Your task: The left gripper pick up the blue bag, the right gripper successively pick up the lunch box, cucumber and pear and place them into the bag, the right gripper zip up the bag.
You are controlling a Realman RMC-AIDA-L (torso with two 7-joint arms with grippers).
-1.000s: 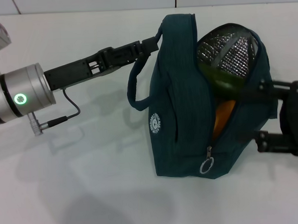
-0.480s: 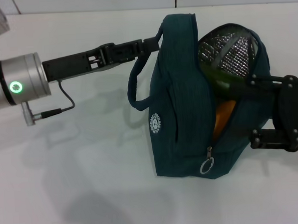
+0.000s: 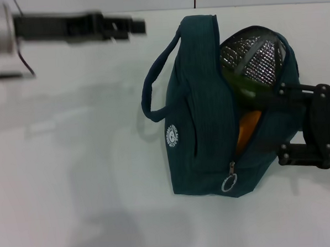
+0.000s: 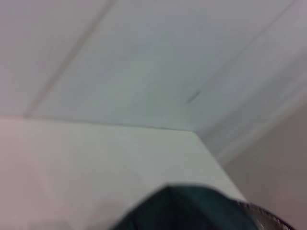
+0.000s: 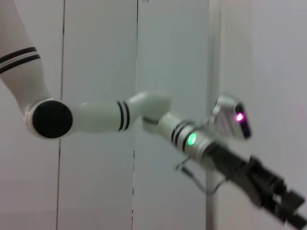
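One dark teal fabric blue bag [image 3: 201, 127], unzipped, centre-right on one white table [image 3: 74, 178]; 1 green cucumber [image 3: 242, 88] & 1 orange pear [image 3: 247, 128] inside. Left gripper [image 3: 140, 26] far left, clear of bag, holding nothing, finger gap unclear. Right gripper [image 3: 278, 120] at bag's right side, fingers spread wide.

Matt cloth blue bag [image 3: 201, 127], quilted silver foil lining [image 3: 255, 58], metal zipper ring [image 3: 229, 183].

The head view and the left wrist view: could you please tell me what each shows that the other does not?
Only the head view shows the black two-finger left gripper clear of the bag, the black right gripper at the bag's open side, the dark green cucumber, the orange-yellow pear and the metal ring zipper pull. Only the left wrist view shows the wall corner. Both show the dark teal-blue fabric bag and white table.
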